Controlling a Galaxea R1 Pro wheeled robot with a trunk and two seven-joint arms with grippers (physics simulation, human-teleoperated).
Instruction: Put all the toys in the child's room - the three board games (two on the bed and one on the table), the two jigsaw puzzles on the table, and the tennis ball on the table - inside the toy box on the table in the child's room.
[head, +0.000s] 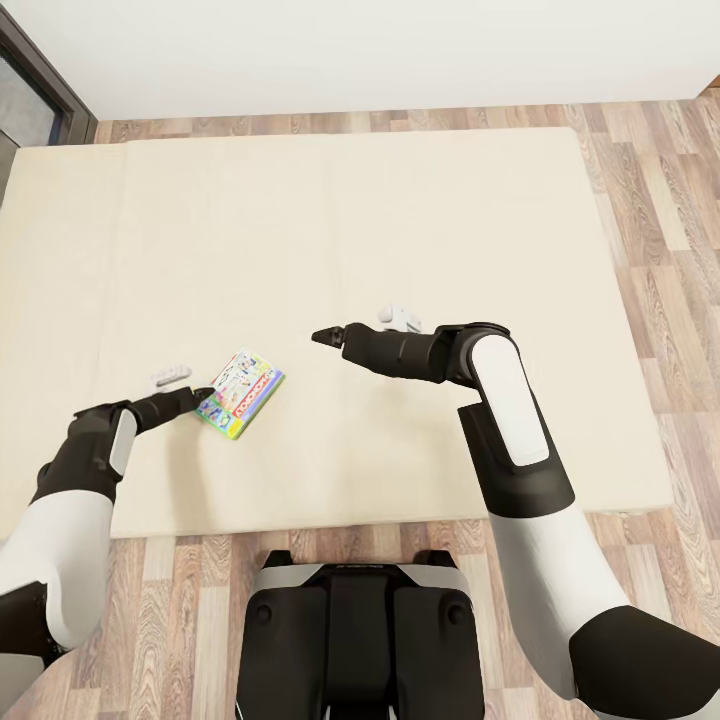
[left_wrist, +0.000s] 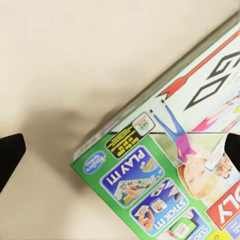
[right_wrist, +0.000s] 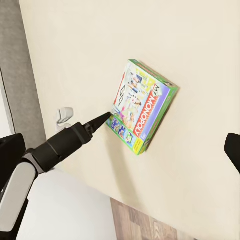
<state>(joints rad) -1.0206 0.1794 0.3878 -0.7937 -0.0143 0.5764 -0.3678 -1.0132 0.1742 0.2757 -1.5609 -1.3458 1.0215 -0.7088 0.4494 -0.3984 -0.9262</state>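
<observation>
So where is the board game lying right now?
In the head view the board game lies flat on the bed, toward the robot's left, at the tips of the left hand and apart from the right hand.

A board game (head: 240, 392) lies flat on the bed (head: 400, 220), toward its near-left part. The left gripper (head: 203, 396) sits at the game's left edge; the right gripper (head: 322, 337) hangs right of it, further back.
</observation>
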